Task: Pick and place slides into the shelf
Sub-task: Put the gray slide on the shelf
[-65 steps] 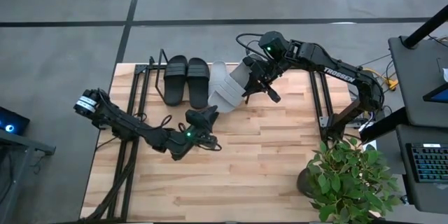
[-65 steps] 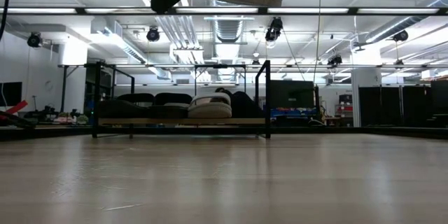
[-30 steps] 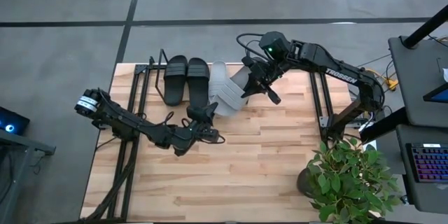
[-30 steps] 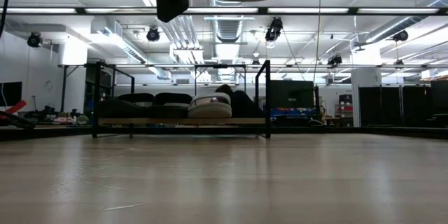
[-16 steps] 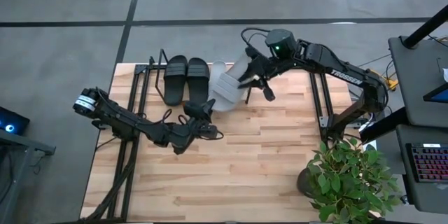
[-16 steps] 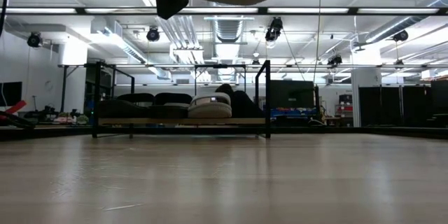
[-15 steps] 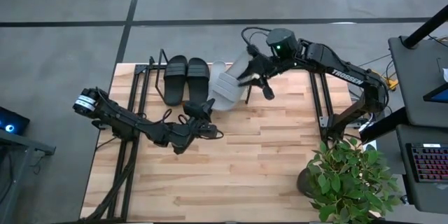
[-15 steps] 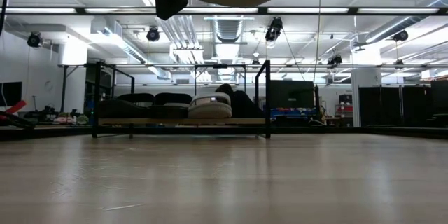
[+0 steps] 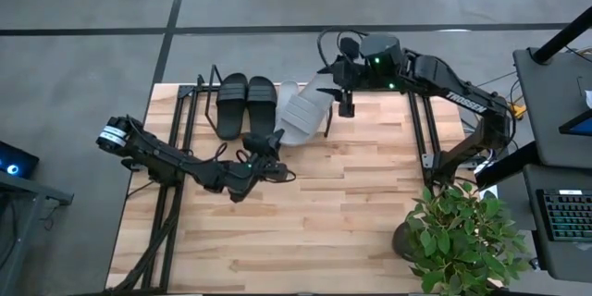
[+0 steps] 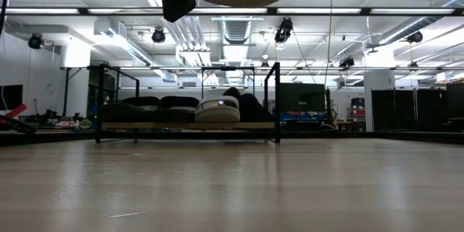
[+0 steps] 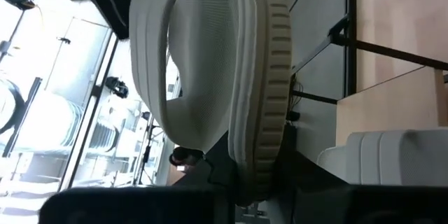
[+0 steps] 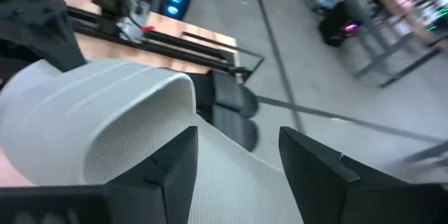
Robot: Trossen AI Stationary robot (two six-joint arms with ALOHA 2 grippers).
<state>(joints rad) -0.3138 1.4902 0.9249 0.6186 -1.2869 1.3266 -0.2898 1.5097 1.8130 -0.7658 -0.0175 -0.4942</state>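
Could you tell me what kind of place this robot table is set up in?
Probably a robotics lab or workshop: exposed ceiling ducts and strip lights overhead, a bare concrete floor, and equipment racks behind the table.

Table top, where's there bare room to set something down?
The wooden table is bare across its whole near half, between the left claw and the potted plant. It is crowded at the far edge: the shelf, black slides, grey slide and right claw.

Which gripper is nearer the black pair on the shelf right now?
Left. The left gripper, holding a grey slide, sits just in front of the black pair. The right gripper, open, is farther, beyond the grey slide on the shelf.
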